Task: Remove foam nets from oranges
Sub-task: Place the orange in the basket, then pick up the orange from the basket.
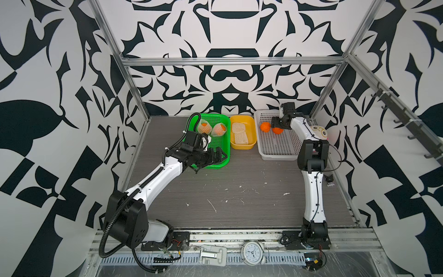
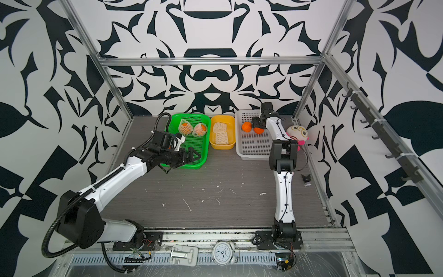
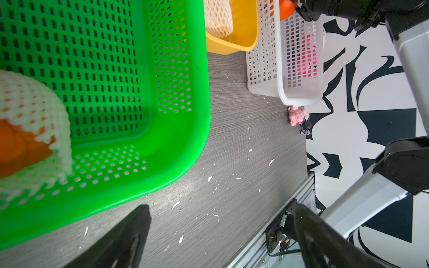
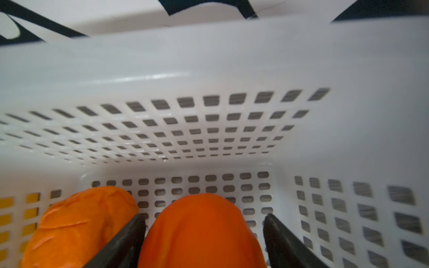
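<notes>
Orange fruit [image 4: 199, 232] sits between parted right pincer [image 4: 203, 218] fingers, in white basket [image 4: 209, 58].

The green basket [image 1: 227, 146] holds three netted oranges [image 1: 204, 127]; the yellow tub [image 1: 242, 146] beside it holds flattened nets [image 1: 239, 136]. Two bare oranges [image 1: 265, 126] lie in the white basket [image 1: 275, 150], the right gripper [image 1: 273, 124] close over them.

left end effector [image 3: 221, 208]: wide | right end effector [image 4: 203, 216]: parted (far back)
</notes>
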You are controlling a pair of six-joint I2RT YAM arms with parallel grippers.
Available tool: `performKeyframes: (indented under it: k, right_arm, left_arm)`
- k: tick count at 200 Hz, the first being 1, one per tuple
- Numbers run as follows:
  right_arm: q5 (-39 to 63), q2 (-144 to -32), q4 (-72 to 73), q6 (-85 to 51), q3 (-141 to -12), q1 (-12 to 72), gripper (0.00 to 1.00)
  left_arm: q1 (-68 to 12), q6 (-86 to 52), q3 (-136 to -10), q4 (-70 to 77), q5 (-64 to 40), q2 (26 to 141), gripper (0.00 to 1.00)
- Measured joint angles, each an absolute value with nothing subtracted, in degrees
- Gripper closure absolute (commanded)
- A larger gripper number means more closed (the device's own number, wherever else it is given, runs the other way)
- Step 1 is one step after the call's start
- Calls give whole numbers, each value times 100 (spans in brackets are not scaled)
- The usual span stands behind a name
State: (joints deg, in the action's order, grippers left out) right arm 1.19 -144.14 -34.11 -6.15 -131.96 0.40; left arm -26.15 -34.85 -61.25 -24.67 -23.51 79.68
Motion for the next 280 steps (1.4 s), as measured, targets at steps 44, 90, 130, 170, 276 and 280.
performKeyframes:
  k: [44, 90, 130, 170, 276, 280]
  right_arm:
    - [62, -14164, -3533, -519, -13196, 40, 5]
    - [25, -13458, -3568, -403, -12901, 43, 1]
    - [108, -11325, -2875, -443, -10523, 113, 1]
    - [58, -9376, -2189, -554, -8444, 766, 1]
    - [-185, -8479, -1868, -1037, -6342, 2650, 1]
    - [-180, -8482, -1841, -1050, -6340, 2685, 1]
  left_arm:
    - [-2596, -3494, -6106, -2456, -2335, 7929, 1]
    - [-2578, -3485, -6104, -2512, -2270, 7802, 0]
    - [-2515, -3299, -6149, -3100, -1708, 7618, 1]
    - [-2316, -3140, -6530, -3946, -1013, 7588, 1]
    - [-2250, -2860, -8020, -5133, 97, 9373, 0]
    - [-2250, -2856, -8049, -5144, 126, 9424, 1]
